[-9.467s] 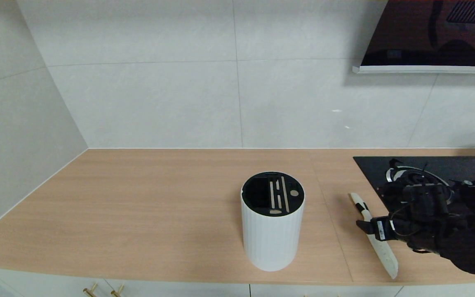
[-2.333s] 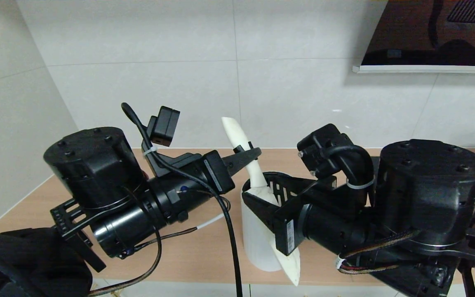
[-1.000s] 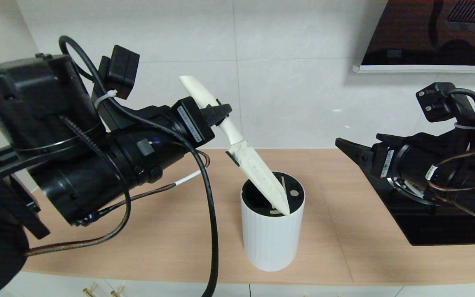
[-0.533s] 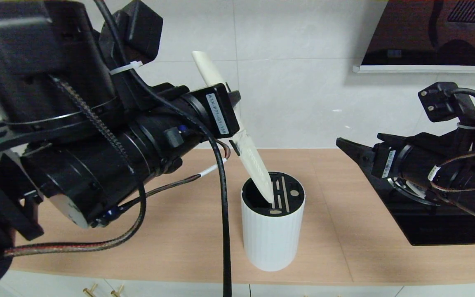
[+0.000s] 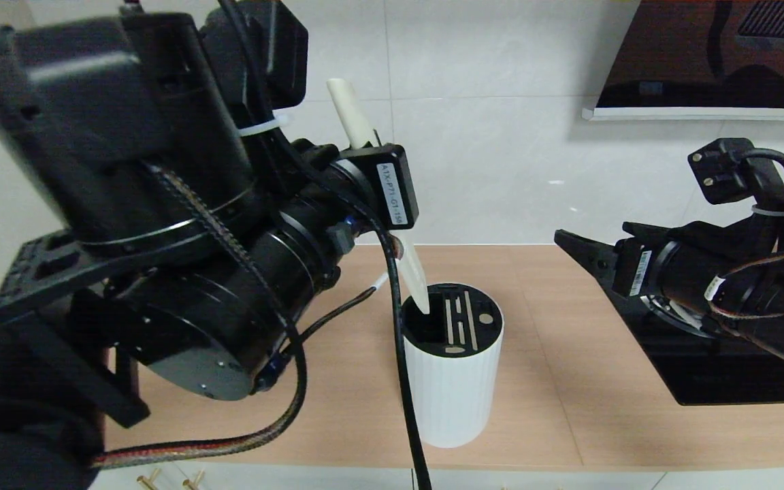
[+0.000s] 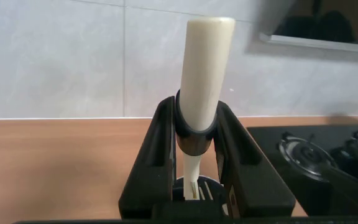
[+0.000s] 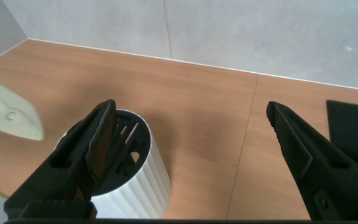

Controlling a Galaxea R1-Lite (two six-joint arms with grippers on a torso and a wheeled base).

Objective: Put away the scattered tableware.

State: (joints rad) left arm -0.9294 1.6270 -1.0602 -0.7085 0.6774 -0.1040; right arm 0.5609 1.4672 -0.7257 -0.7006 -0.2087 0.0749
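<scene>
**A:** What sits closest on the worktop?

**B:** A white ribbed knife block (image 5: 452,381), a cylinder standing upright near the front edge of a pale wooden counter (image 5: 555,408). Its black top has a wide opening on the left side and several narrow slots to the right of it.

**A:** And where is the knife?

**B:** The knife (image 5: 414,275) is cream coloured and hangs above the block. It is nearly upright and leans a little, with the handle up and to the left and the blade pointing down. The tip is right at the wide opening, left of the slots. I cannot tell whether it has gone inside.

**A:** What holds it?

**B:** The left gripper (image 6: 197,134) holds it. The arm comes in from the left, and its two black fingers (image 6: 163,155) are clamped on the handle on either side of a dark band. The rounded end of the handle sticks up above them.

**A:** And the other arm?

**B:** The right gripper (image 7: 188,134) hangs in the air at the right, well apart from the block and pointing left toward it. Its fingers are spread wide with nothing between them.

**A:** What lies beyond?

**B:** A black cooktop (image 5: 705,381) is set into the counter at the right, below that arm. Behind the counter is a wall (image 5: 501,170) of large pale grey tiles. A dark glossy range hood (image 5: 705,61) is mounted at the upper right.
</scene>
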